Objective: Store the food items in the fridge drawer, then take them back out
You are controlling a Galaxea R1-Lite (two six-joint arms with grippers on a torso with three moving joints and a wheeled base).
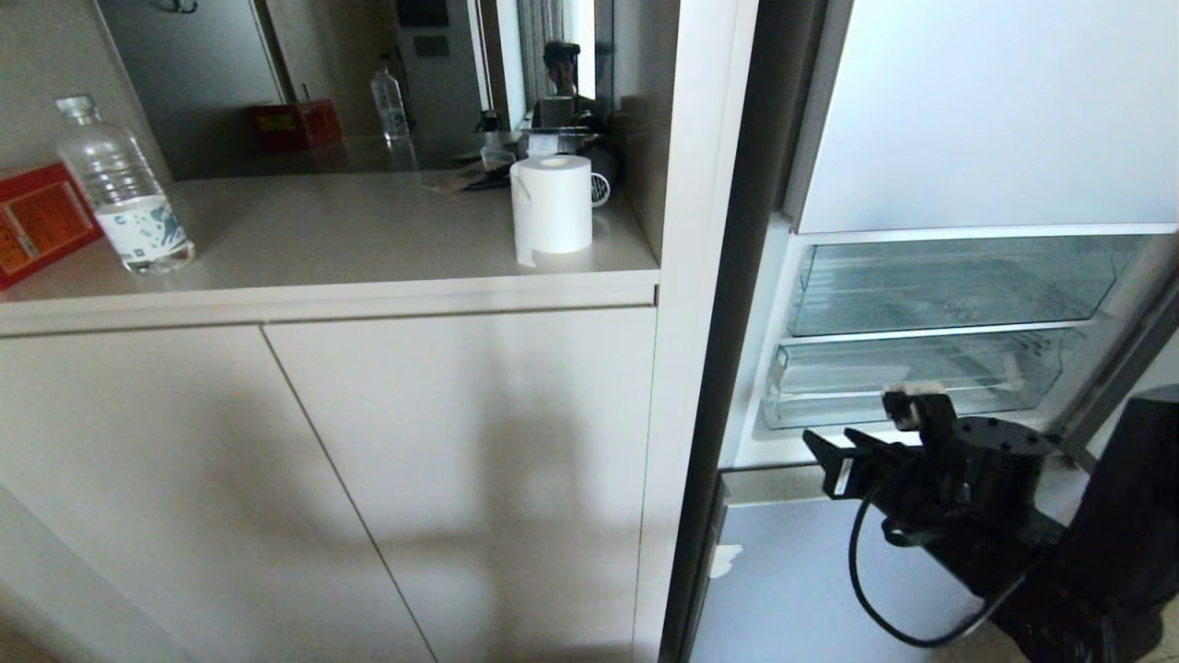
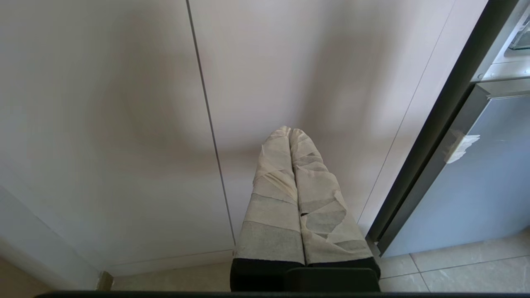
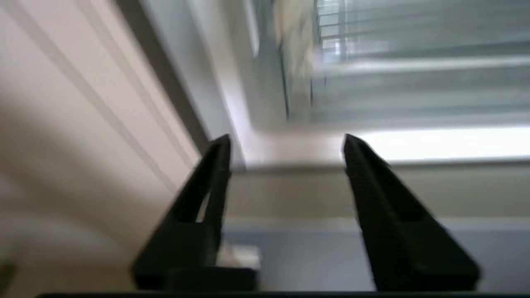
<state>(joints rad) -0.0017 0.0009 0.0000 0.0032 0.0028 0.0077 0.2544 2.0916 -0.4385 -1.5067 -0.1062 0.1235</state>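
Note:
The fridge stands open on the right. Inside it the fridge drawer point(image 1: 958, 285) is a wide clear one with a ribbed bottom, pushed in, and it shows blurred in the right wrist view point(image 3: 393, 29). Under it sits a second clear drawer point(image 1: 921, 382). My right gripper point(image 1: 834, 456) point(image 3: 285, 140) hangs just below and in front of the fridge's white bottom ledge point(image 1: 764, 451), open with nothing between its black fingers. My left gripper point(image 2: 290, 130) is parked low in front of the cabinet doors, its taped fingers shut on nothing. No food items are in view.
On the counter point(image 1: 350, 239) stand a clear water bottle point(image 1: 124, 189), a red box point(image 1: 37, 221) and a white paper roll point(image 1: 553, 204). White cabinet doors point(image 1: 322, 479) fill the left. A grey-blue lower door point(image 1: 792, 571) is under the open compartment.

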